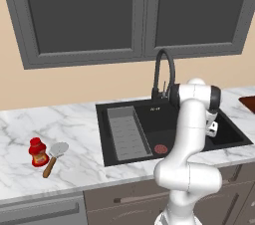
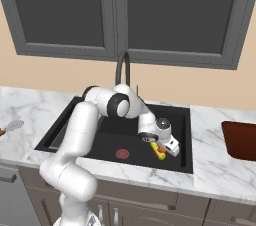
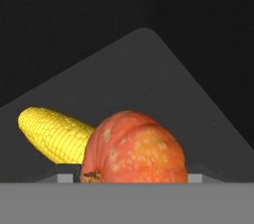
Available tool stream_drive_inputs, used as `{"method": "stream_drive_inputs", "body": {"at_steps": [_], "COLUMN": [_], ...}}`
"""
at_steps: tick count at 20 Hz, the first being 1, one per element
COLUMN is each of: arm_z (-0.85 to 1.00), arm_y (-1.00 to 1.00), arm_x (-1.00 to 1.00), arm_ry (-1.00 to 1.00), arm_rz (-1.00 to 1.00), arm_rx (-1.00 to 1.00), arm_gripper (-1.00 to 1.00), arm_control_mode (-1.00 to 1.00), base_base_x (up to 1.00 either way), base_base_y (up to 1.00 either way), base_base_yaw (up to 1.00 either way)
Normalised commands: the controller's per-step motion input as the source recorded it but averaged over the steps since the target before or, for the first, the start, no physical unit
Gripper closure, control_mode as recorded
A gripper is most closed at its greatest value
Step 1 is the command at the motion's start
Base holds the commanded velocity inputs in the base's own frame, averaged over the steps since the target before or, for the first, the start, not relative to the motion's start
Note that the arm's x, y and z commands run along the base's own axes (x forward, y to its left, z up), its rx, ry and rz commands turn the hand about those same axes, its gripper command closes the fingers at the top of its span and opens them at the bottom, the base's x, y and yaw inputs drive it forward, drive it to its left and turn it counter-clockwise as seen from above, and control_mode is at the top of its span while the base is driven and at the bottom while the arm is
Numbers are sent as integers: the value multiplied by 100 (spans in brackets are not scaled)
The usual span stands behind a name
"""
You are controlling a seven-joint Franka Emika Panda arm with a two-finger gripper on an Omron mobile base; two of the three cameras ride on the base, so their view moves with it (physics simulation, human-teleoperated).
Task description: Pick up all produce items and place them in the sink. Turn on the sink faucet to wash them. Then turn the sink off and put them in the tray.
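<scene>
Down in the right part of the black sink (image 2: pixel 107 140), my gripper (image 2: pixel 161 148) is shut on the orange-red vegetable (image 3: pixel 134 146), which fills the gap between the fingertips (image 3: pixel 64 178). The yellow corn cob (image 3: pixel 54 136) lies right beside it on the basin floor, touching it; the cob (image 2: pixel 160 155) shows under the hand. The black gooseneck faucet (image 2: pixel 122 67) stands behind the sink with no water visible. The reddish-brown tray (image 2: pixel 241 140) sits on the counter to the right.
A grey ribbed insert (image 1: pixel 124 132) fills the sink's left side, and the red drain (image 1: pixel 161 149) is near the front. A red bottle (image 1: pixel 37 152) and a wooden-handled spatula (image 1: pixel 54 157) lie on the left counter. Cabinets hang overhead.
</scene>
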Motion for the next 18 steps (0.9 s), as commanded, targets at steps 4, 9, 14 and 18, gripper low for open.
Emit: {"method": "stream_drive_inputs", "body": {"at_steps": [4, 9, 14, 18], "arm_z": [3, 24, 43, 56], "arm_y": [5, 0, 0, 5], "arm_x": [-10, -6, -15, -23], "arm_ry": [0, -1, -7, -13], "arm_rz": [0, 0, 0, 0], "arm_rx": [-1, -4, -8, -10], "arm_gripper": [-100, -100, -100, -100], "arm_control_mode": [-100, -100, -100, -100], "base_base_x": [0, 0, 0, 0], "base_base_y": [0, 0, 0, 0], "base_base_yaw": [0, 0, 0, 0]}}
